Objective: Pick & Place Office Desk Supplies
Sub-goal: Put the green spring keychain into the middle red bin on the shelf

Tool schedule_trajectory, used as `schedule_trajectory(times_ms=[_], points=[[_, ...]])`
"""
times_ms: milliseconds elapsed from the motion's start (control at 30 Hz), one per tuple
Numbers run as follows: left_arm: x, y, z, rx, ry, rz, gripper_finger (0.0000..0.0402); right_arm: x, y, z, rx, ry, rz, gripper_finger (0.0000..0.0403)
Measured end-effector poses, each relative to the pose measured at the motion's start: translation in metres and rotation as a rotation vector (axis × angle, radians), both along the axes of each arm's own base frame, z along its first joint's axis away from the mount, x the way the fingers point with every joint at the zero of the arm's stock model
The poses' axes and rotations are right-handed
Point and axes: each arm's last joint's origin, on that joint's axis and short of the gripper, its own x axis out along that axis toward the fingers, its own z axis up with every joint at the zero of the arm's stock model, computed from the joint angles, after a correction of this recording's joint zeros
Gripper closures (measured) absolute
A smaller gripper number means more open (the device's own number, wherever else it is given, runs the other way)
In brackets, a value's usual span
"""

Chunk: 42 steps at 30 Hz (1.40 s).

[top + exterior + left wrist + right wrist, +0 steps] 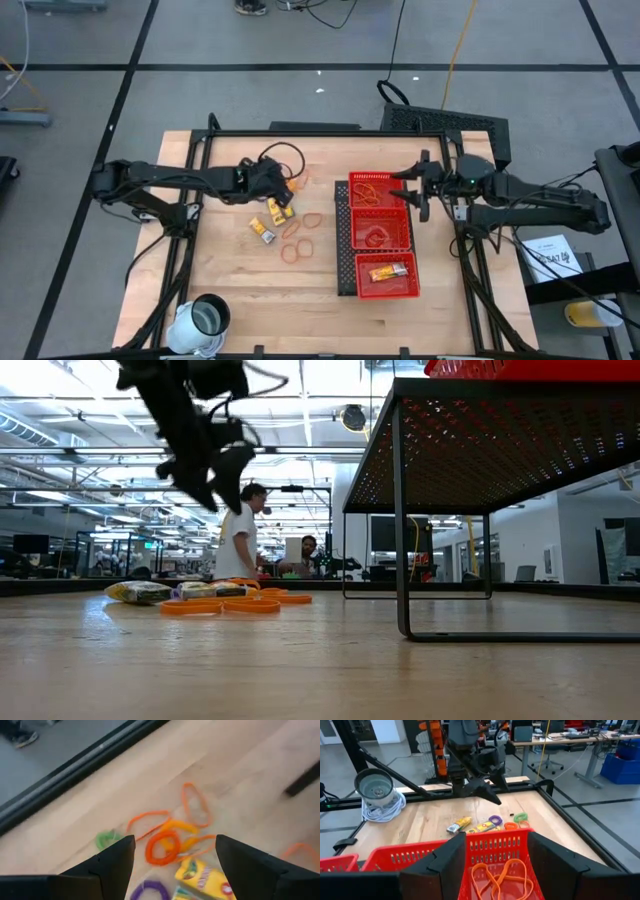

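The office desk supplies lie loose on the wooden table: orange rubber bands [300, 245], yellow packets [264, 230], a green loop [106, 839] and a purple loop [150, 890]. My left gripper [175, 842] hangs open above this pile, tilted down toward it, touching nothing; it also shows in the high view [283, 187]. My right gripper [496, 840] is open and level at the far right side of the red mesh tray [345, 235], above the compartment holding rubber bands [502, 872]. A yellow packet [388, 271] lies in the tray's near compartment.
A grey lamp [205, 318] stands at the table's near left corner beside a coiled cable. The tray stands on thin black legs [402, 510]. A black frame borders the table. Bare wood lies near the front edge. People stand in the room behind.
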Motion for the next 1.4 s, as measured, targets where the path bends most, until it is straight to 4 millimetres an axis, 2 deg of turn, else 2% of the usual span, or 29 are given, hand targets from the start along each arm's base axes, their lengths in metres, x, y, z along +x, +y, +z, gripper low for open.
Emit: schedule_trajectory(times_ms=[200, 367, 500, 633, 767, 967, 1267, 1400], points=[[-0.023, 0.027, -0.043, -0.18, -0.022, 0.105, 0.0115, 0.001, 0.0, -0.005, 0.0, 0.002, 0.0, 0.0204], [-0.046, 0.052, -0.073, -0.267, -0.085, 0.343, 0.0115, 0.001, 0.0, -0.004, -0.001, -0.006, 0.0, 0.0205], [-0.053, 0.063, -0.077, -0.244, -0.126, 0.405, 0.0115, 0.001, 0.0, -0.004, -0.001, -0.005, -0.002, 0.0205], [-0.05, 0.071, -0.073, -0.195, -0.197, 0.406, 0.0115, 0.001, 0.0, -0.005, -0.001, -0.004, -0.003, 0.0208], [-0.052, 0.078, -0.076, -0.152, -0.175, 0.444, 0.0115, 0.001, 0.0, -0.005, -0.001, -0.004, -0.003, 0.0208], [-0.049, 0.086, -0.099, -0.218, -0.128, 0.457, 0.0115, 0.001, 0.0, -0.004, -0.002, -0.008, -0.003, 0.0211], [-0.04, 0.092, -0.127, -0.21, -0.098, 0.487, 0.0117, 0.002, 0.0, -0.004, 0.02, -0.01, -0.007, 0.0213], [-0.042, 0.092, -0.129, -0.216, -0.067, 0.487, 0.0152, 0.002, 0.0, -0.004, 0.023, -0.01, -0.007, 0.0212]])
